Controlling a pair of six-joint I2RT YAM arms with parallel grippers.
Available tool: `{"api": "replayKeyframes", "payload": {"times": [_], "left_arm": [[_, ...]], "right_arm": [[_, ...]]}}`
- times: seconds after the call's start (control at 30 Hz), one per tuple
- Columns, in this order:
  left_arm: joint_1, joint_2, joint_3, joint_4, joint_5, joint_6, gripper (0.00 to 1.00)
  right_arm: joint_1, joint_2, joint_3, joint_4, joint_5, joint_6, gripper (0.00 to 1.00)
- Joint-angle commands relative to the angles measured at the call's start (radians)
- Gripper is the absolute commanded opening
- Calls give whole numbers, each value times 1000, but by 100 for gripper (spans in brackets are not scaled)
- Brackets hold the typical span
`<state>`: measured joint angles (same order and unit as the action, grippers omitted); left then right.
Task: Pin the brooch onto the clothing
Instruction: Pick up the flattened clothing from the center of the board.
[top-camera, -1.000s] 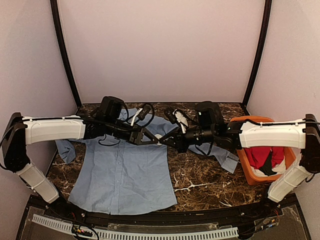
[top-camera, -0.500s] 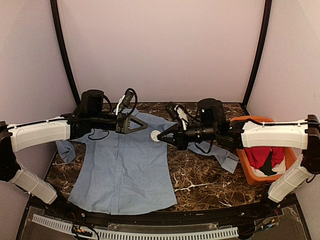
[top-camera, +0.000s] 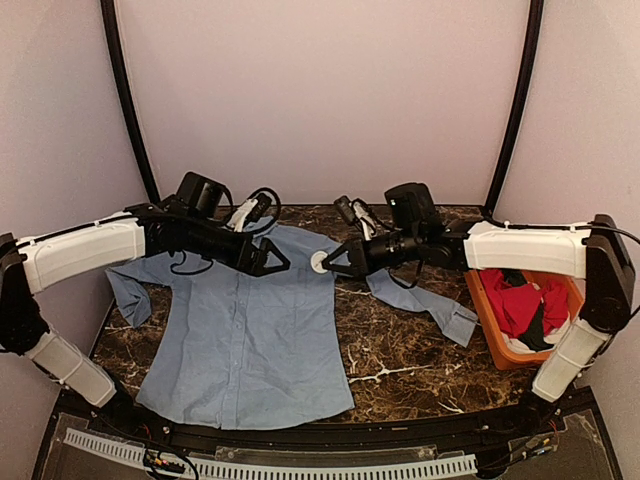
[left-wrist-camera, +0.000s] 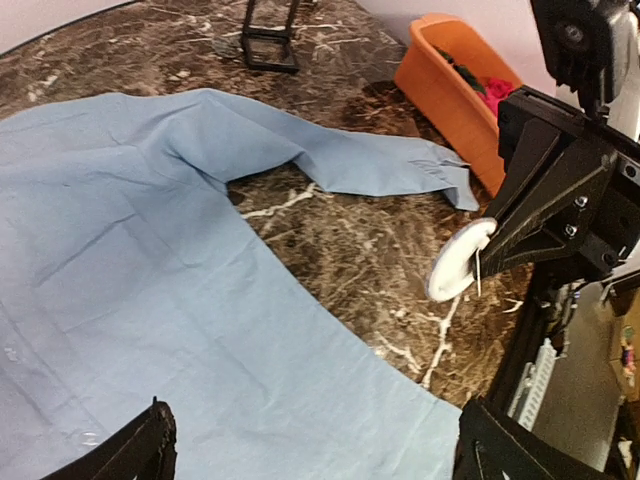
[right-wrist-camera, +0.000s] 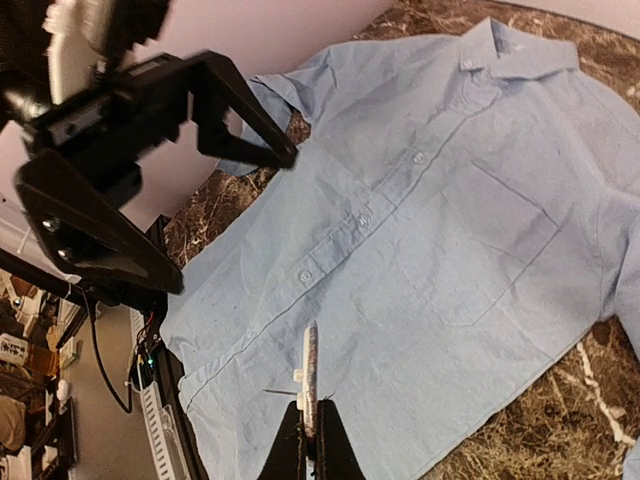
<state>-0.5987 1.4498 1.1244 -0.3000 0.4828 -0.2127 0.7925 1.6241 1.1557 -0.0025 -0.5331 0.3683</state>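
Note:
The clothing, a light blue button-up shirt, lies spread flat on the marble table, collar at the far side. The brooch is a small white disc held over the shirt's right shoulder by my right gripper, which is shut on it. In the right wrist view the brooch stands edge-on between the closed fingers, its thin pin pointing left. My left gripper hovers open over the shirt's upper chest, a short way left of the brooch. The left wrist view shows the brooch ahead at the right, above bare marble.
An orange basket holding a red garment stands at the right edge of the table. The shirt's right sleeve trails toward the basket. A small black stand sits at the table's far side.
The left gripper, joined with the right one at the brooch a second ago, pulled away to the left and opened wide. The right gripper keeps the brooch and has shifted slightly farther back.

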Motion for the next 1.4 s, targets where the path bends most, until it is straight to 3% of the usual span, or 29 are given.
{"api": "replayKeyframes", "payload": {"times": [0.0, 0.17, 0.3, 0.5, 0.7, 0.87, 1.37], "left_arm": [[5, 37, 174, -327, -259, 237, 99], [44, 121, 267, -350, -273, 274, 99], [98, 187, 273, -261, -223, 293, 99], [150, 410, 401, -217, -119, 423, 99], [151, 666, 626, -335, -113, 540, 93], [151, 775, 771, -399, -65, 577, 86], [199, 976, 929, -561, 67, 674, 71]], "right_arm": [[-21, 65, 52, -151, -36, 108, 0], [-47, 112, 77, -168, -23, 200, 0], [-66, 119, 91, -181, 62, 214, 0], [-135, 73, 64, -172, 146, 238, 0], [-139, -14, 1, -165, 173, 248, 0], [-139, -73, -53, -155, 179, 260, 0], [-122, -74, -41, -201, 220, 249, 0]]}}
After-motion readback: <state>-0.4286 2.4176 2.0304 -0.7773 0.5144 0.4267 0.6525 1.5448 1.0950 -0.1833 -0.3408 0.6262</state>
